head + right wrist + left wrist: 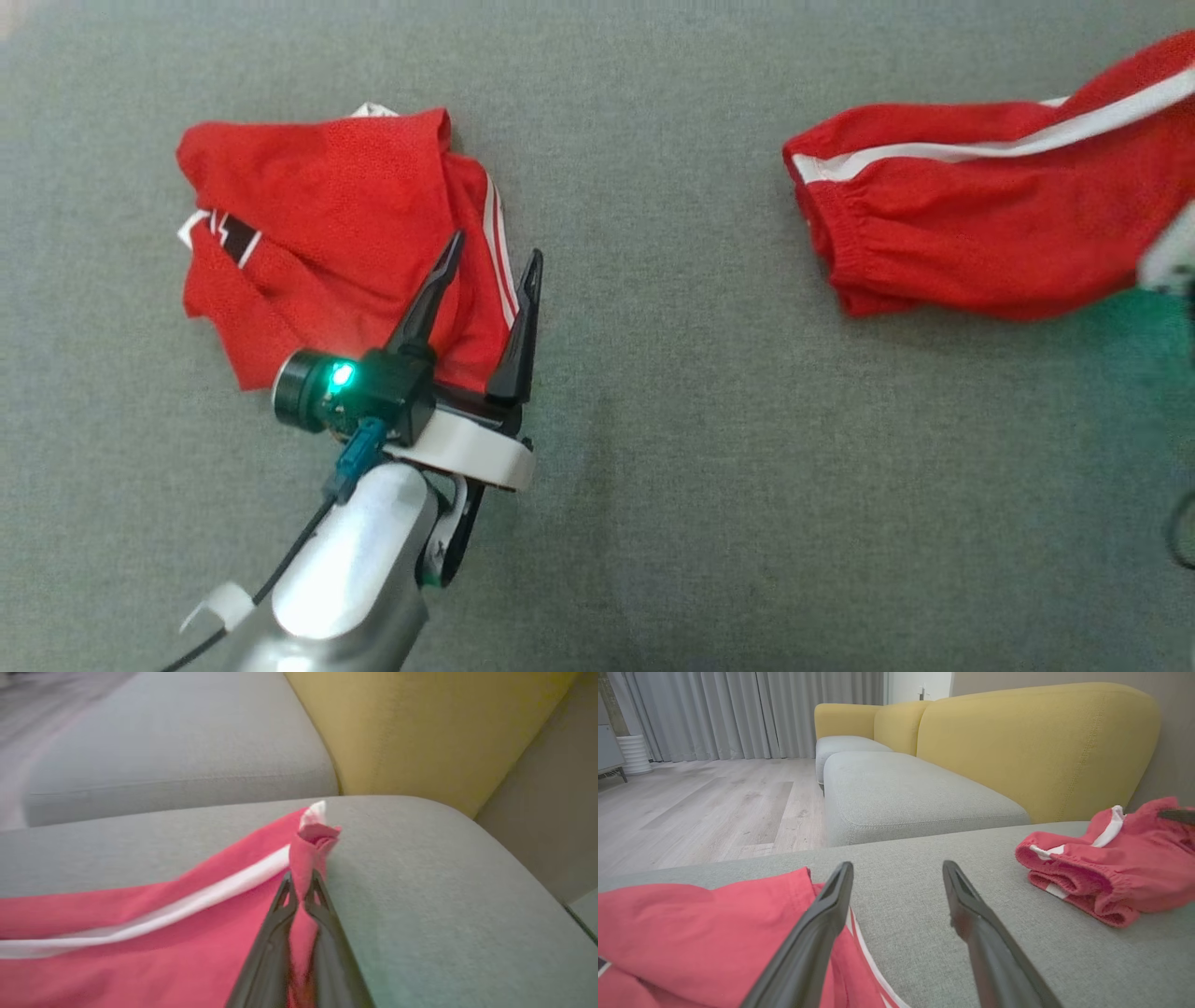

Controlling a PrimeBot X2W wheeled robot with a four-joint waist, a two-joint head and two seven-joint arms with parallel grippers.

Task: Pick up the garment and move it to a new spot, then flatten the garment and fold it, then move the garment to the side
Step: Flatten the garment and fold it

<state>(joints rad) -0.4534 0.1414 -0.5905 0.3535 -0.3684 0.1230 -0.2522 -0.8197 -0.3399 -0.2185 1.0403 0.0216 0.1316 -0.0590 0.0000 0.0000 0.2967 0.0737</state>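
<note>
The right gripper (pixel 302 882) has its fingers pressed together on a small pinch of the garment (pixel 140 947), a fold of red cloth with a white tip sticking up just past the fingertips. The rest of it trails back and to the left of those fingers, lying along the grey cushion (pixel 420 896) with its white stripe facing up.

The pinch looks thin and sits near a corner of the cloth, so the likeliest trouble is the cloth slipping out once its full weight hangs from that one spot. A low, dragging pull could also bunch the trailing part against the cushion fabric.

To the right of and beyond these fingers the cushion rounds off and drops away, with the yellow backrest (pixel 420 728) close behind it. Cloth swung that way could slide off the edge or catch on the backrest.

The left gripper (pixel 497 250) has its fingers wide apart and holds nothing. One finger is over the edge of the other red garment (pixel 317 215), the other over bare cushion. If it drops, it may snag that cloth.

Between the two grippers lies a broad bare stretch of cushion, which I judge the safest landing spot. Going further left risks laying one garment over the other.
</note>
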